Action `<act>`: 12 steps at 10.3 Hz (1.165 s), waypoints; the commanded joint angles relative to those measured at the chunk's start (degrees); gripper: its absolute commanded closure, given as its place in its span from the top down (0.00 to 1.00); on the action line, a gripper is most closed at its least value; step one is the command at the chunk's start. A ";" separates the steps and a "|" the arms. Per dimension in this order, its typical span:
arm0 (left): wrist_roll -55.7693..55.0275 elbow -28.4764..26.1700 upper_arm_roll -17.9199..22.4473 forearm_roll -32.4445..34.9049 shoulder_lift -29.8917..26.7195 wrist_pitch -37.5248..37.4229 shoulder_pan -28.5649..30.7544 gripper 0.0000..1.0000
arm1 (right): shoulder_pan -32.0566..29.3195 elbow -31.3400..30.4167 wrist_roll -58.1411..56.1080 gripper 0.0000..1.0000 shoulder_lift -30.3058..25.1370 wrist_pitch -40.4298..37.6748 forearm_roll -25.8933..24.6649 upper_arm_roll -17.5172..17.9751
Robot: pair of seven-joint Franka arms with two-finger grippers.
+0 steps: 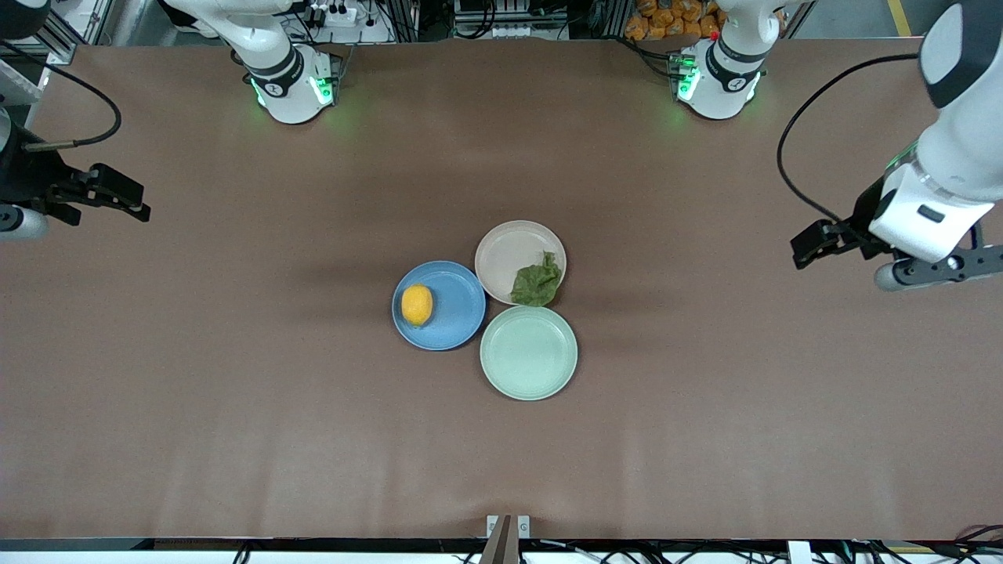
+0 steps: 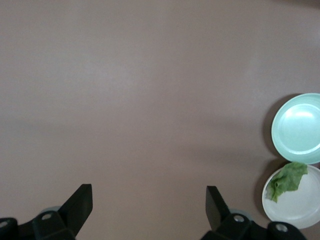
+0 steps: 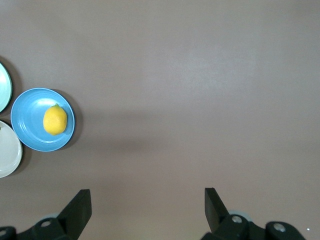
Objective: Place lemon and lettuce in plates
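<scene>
The yellow-orange lemon (image 1: 417, 304) lies in the blue plate (image 1: 458, 317) at the table's middle; both also show in the right wrist view, the lemon (image 3: 55, 120) in the plate (image 3: 27, 112). The green lettuce (image 1: 537, 283) lies in the beige-pink plate (image 1: 505, 252), at the part of its rim nearest the mint plate; it also shows in the left wrist view (image 2: 286, 181) in that plate (image 2: 302, 207). My left gripper (image 1: 807, 244) hangs open and empty over the left arm's end of the table (image 2: 148, 200). My right gripper (image 1: 133, 200) hangs open and empty over the right arm's end (image 3: 147, 202).
An empty pale mint-green plate (image 1: 529, 352) touches the other two plates, nearest the front camera; it also shows in the left wrist view (image 2: 300, 127). The brown table (image 1: 235, 392) spreads wide round the plates. The arm bases stand along the back edge.
</scene>
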 commanded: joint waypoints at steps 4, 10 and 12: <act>6.68 -2.98 1.73 -3.21 -4.58 -3.18 2.10 1.00 | -0.22 0.98 0.24 1.00 0.11 4.13 -4.58 0.30; 9.52 -3.07 12.65 -3.30 -5.56 -3.18 -7.66 1.00 | -0.84 1.95 -0.20 1.00 0.28 4.04 -4.05 0.47; 9.61 -2.64 12.65 -3.30 -6.52 -3.18 -8.19 1.00 | -0.84 2.04 -0.12 1.00 -0.15 3.43 -3.96 0.30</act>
